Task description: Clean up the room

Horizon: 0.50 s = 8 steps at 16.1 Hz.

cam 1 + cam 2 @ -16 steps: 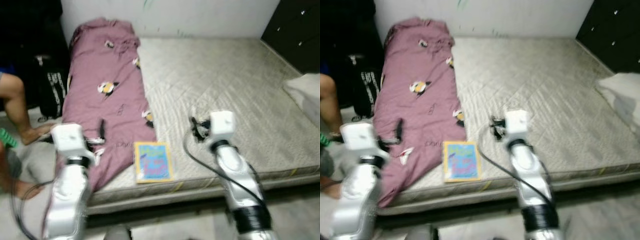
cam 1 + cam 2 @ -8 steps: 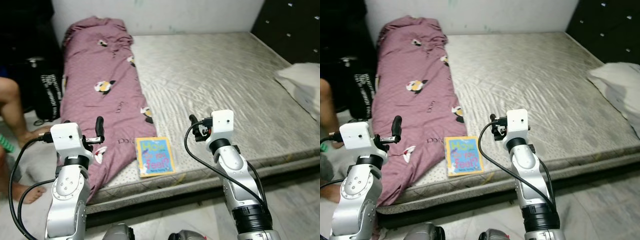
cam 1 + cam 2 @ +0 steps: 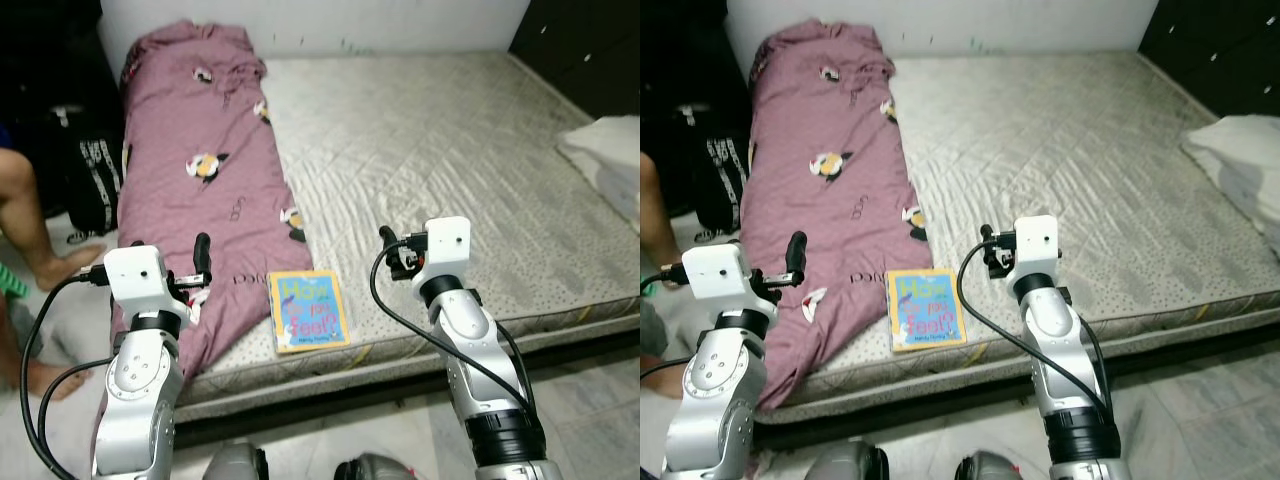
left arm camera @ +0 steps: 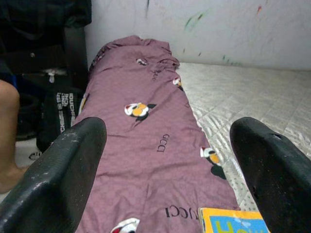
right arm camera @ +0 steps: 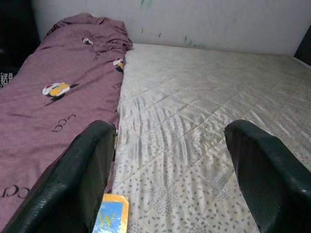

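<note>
lying on the mattress (image 3: 450, 160) edge, book (image 3: 308, 311) between both wide-open, empty fingers (image 4: 63, 179), beside purple blanket (image 3: 190, 190)

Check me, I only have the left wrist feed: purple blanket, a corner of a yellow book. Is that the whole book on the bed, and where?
Observer: Yes, the whole book lies flat at the near edge of the mattress, its left side touching the purple blanket.
Operator: Where's the right gripper?
Observer: The right gripper is raised over the mattress to the right of the book, fingers open, holding nothing.
Operator: Anything else on the bed?
Observer: A white pillow sits at the bed's far right edge.
Operator: Anyone nearby?
Observer: A person's bare leg is on the floor left of the bed, beside a black bag.
</note>
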{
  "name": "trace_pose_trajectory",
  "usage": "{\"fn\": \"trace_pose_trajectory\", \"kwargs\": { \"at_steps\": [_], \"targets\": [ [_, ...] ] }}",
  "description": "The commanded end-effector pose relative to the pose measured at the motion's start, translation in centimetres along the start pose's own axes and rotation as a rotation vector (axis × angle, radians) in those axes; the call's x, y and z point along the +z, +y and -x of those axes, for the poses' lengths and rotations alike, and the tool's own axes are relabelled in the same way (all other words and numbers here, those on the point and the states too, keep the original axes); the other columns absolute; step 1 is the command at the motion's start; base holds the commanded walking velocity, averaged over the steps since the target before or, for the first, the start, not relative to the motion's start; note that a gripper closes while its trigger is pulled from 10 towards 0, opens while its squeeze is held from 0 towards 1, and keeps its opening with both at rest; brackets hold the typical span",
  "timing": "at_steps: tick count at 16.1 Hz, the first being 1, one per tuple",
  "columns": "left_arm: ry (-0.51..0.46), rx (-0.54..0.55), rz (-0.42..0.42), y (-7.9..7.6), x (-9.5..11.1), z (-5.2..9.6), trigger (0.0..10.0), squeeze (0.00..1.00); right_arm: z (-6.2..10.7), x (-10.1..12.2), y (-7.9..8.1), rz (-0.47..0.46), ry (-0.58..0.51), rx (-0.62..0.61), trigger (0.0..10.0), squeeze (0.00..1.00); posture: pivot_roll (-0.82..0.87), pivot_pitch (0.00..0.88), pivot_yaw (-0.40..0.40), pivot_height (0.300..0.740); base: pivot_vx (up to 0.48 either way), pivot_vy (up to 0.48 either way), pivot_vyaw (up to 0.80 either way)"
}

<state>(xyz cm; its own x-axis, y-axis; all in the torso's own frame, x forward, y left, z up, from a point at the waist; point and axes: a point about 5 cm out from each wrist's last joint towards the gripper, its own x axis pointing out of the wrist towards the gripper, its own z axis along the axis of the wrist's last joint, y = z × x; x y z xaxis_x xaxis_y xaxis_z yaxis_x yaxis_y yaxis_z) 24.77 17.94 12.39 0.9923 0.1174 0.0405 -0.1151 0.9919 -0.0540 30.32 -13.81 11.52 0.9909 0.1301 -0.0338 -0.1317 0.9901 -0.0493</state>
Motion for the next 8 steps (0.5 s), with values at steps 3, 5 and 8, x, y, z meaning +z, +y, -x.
{"fn": "trace_pose_trajectory", "kwargs": {
  "at_steps": [3, 5, 8],
  "targets": [
    [0.002, 0.022, -0.021, 0.17, 0.12, 0.13, 10.0, 0.00, 0.15, 0.24, -0.31, -0.004, -0.009, -0.008, 10.0, 0.00, 0.04, 0.088, -0.040, 0.642, 0.000, 0.000, 0.00],
    [0.002, 0.026, -0.023, 0.20, 0.13, 0.12, 10.0, 0.00, 0.13, 0.12, -0.23, 0.002, -0.004, -0.005, 10.0, 0.00, 0.04, 0.089, -0.040, 0.622, 0.000, 0.000, 0.00],
    [0.001, 0.028, -0.032, 0.22, 0.16, 0.08, 10.0, 0.00, 0.10, 0.00, -0.23, 0.010, 0.003, -0.006, 10.0, 0.00, 0.04, 0.087, -0.040, 0.622, 0.000, 0.000, 0.00]
  ]
}}
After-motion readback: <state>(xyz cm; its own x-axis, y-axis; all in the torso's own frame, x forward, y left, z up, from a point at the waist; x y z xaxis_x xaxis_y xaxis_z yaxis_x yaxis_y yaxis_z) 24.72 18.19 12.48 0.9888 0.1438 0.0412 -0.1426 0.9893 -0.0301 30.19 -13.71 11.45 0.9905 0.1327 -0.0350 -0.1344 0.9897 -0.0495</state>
